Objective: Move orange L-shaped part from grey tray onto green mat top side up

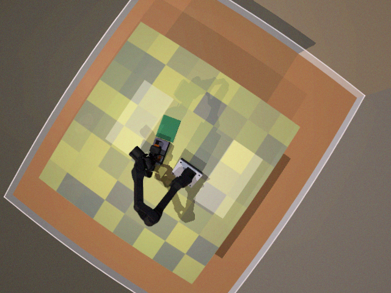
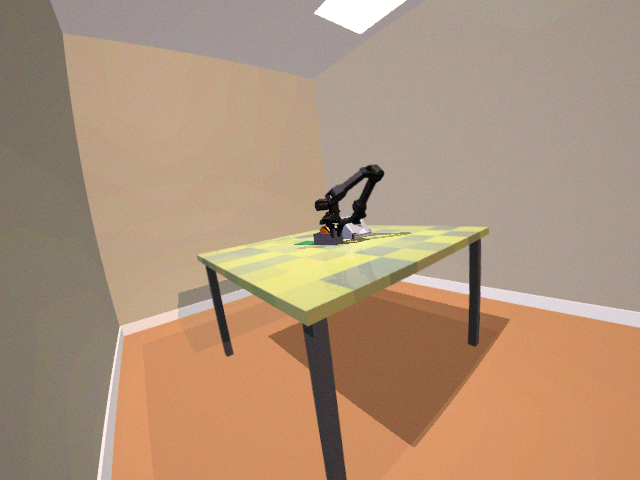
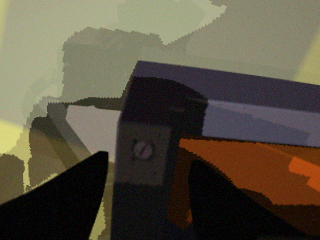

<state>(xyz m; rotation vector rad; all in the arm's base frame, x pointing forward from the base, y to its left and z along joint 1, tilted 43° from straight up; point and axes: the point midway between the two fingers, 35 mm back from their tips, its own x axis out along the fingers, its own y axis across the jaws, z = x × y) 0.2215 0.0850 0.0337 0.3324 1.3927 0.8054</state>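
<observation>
The grey tray (image 1: 166, 146) (image 2: 327, 239) (image 3: 280, 92) stands beside the green mat (image 1: 169, 125) (image 2: 303, 242). The orange part (image 1: 156, 146) (image 2: 324, 230) (image 3: 250, 162) is in the tray. In the exterior view its end on the mat side shows above the tray's rim, so it looks tipped up. My gripper (image 2: 336, 233) (image 3: 149, 165) is partly open with the tray's end wall between its fingers, low at the tray's other end. In the wrist view the right finger is over the L-shaped end and the left finger is outside the end wall. Contact is hidden.
The arm's light grey base plate (image 1: 181, 166) stands close to the tray, on the side away from the mat. The arm (image 1: 138, 189) (image 2: 347, 187) bends around beside the tray. A screw head (image 3: 143, 150) sits in the tray's end wall.
</observation>
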